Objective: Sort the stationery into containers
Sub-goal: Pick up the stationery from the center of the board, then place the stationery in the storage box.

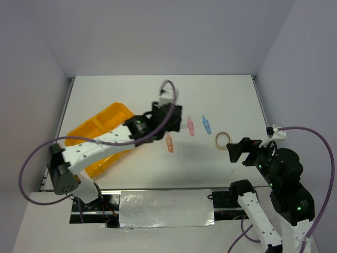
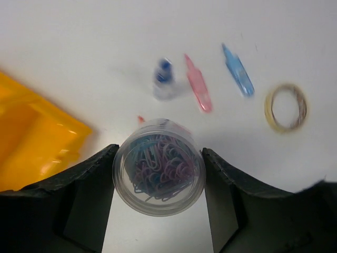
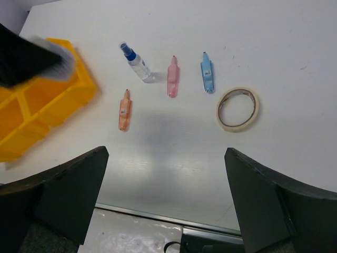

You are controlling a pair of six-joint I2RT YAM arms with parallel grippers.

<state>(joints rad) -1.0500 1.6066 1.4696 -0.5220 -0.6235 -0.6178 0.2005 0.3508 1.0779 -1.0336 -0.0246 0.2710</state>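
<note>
Now, your left hand (image 2: 159, 154) is clamped on the round paper-clip jar (image 2: 158, 176). Its smooth wall could slip out before you reach the yellow tray (image 2: 37, 137).

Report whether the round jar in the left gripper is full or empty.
Not empty: the jar in the left gripper shows coloured paper clips crowding its whole clear end. Their depth cannot be told.

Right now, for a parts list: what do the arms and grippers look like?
The left arm and right arm each have white links, black joints with green lights, and a looping purple cable. The left gripper and right gripper are black, with wedge-shaped fingers.
</note>
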